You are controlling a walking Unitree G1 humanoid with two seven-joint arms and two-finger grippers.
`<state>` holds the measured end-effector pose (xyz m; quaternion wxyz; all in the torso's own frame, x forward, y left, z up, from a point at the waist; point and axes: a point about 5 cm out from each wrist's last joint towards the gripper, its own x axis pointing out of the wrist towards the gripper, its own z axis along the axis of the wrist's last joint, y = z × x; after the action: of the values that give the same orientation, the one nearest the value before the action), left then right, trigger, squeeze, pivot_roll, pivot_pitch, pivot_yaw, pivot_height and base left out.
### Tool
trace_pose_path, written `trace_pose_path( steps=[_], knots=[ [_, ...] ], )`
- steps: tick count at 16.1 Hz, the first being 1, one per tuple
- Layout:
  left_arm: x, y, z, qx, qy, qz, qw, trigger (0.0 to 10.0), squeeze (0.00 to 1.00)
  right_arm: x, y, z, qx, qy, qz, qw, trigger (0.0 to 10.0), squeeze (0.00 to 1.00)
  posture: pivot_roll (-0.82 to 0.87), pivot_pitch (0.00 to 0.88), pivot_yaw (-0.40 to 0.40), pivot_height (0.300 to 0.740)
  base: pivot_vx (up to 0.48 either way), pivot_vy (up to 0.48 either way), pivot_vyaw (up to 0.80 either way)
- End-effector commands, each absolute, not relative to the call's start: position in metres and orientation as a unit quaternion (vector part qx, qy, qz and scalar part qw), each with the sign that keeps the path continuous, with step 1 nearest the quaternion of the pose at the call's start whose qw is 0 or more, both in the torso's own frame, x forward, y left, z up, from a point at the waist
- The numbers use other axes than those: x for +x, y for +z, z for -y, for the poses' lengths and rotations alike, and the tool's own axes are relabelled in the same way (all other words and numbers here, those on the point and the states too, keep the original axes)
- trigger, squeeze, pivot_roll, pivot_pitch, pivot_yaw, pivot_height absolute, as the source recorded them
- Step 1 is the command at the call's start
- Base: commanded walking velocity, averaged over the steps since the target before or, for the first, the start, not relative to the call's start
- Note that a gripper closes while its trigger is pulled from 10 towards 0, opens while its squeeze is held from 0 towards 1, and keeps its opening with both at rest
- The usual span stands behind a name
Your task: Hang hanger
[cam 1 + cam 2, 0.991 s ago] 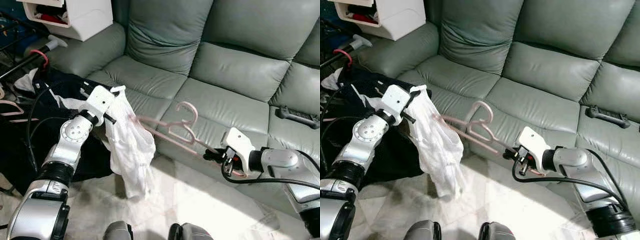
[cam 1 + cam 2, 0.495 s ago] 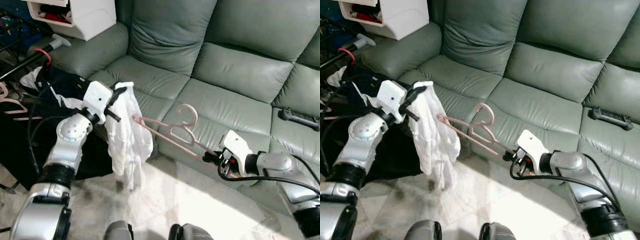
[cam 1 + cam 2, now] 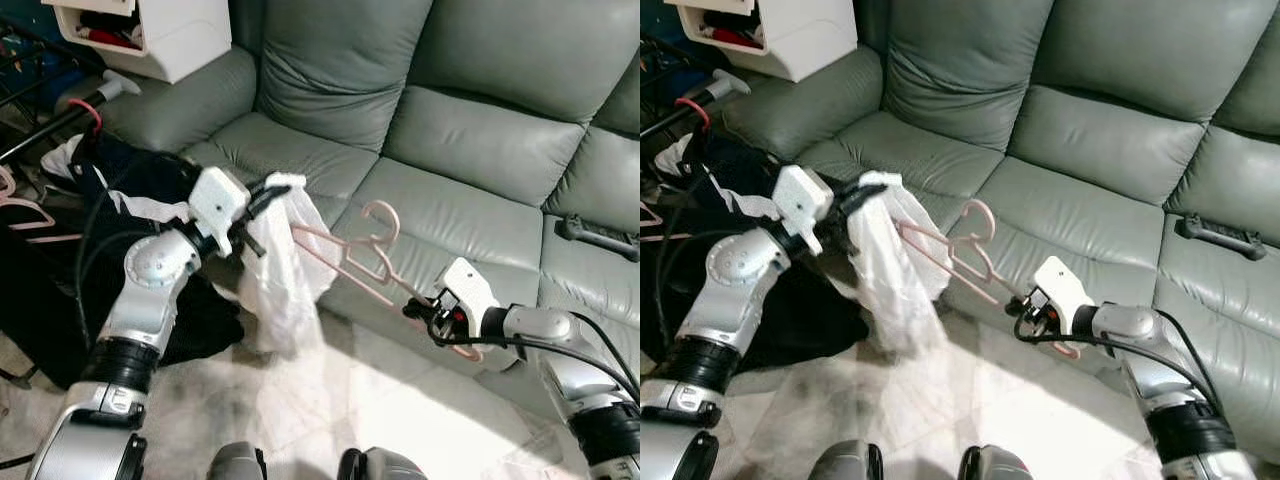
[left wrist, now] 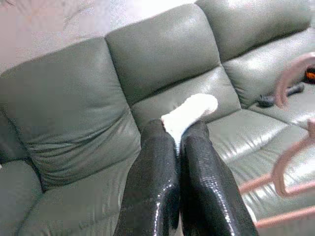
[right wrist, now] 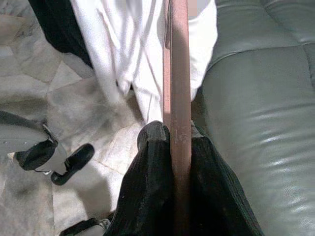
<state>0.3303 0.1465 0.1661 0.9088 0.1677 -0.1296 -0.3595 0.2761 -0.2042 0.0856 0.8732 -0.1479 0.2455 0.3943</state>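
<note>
A pink plastic hanger (image 3: pixel 358 262) is held level in front of the sofa, with my right gripper (image 3: pixel 420 306) shut on one end of it. The hanger's bar (image 5: pixel 178 78) runs straight out between the right fingers (image 5: pixel 152 182). My left gripper (image 3: pixel 268 194) is shut on the top of a white garment (image 3: pixel 282 270), which hangs clear of the floor. The hanger's far tip reaches into the white garment (image 3: pixel 890 265). In the left wrist view a fold of white cloth (image 4: pixel 189 111) sticks out between the black fingers (image 4: pixel 152 187).
A grey-green leather sofa (image 3: pixel 450 130) stands just ahead. Dark clothes (image 3: pixel 60 250) are heaped on a rack at the left, with another pink hanger (image 3: pixel 22 212) there. A white cabinet (image 3: pixel 150 30) is at the back left, and a black object (image 3: pixel 598 232) lies on the right seat. The floor (image 3: pixel 400 410) is tiled.
My left gripper has carried the white garment to the right and nearer the hanger. The hanger's tip now sits inside the cloth. The right gripper has shifted slightly left.
</note>
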Motion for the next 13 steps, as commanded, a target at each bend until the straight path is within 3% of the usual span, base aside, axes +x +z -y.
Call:
trace_pose_path(
  steps=[1, 5, 9, 13],
  knots=[
    [0.33, 0.173, -0.146, 0.177, -0.365, 0.14, 0.903, 10.0, 0.0, 0.283, 0.093, 0.211, -0.151, 0.367, -0.231, 0.889, 10.0, 0.0, -0.04, 0.054, 0.011, 0.74, 0.0, 0.0, 0.0],
    [0.346, 0.155, -0.159, 0.259, -0.272, 0.082, 0.923, 10.0, 0.0, 0.271, 0.104, 0.2, -0.149, 0.444, -0.226, 0.854, 10.0, 0.0, -0.04, 0.054, 0.011, 0.74, 0.0, 0.0, 0.0],
    [0.357, 0.151, -0.166, 0.275, -0.217, 0.059, 0.935, 10.0, 0.0, 0.255, 0.114, 0.211, -0.169, 0.492, -0.253, 0.816, 10.0, 0.0, -0.05, 0.058, 0.016, 0.74, 0.0, 0.0, 0.0],
    [0.36, 0.152, -0.169, 0.287, -0.219, 0.063, 0.93, 10.0, 0.0, 0.26, 0.123, 0.228, -0.211, 0.464, -0.261, 0.82, 10.0, 0.0, -0.05, 0.057, 0.018, 0.74, 0.0, 0.0, 0.0]
  ],
)
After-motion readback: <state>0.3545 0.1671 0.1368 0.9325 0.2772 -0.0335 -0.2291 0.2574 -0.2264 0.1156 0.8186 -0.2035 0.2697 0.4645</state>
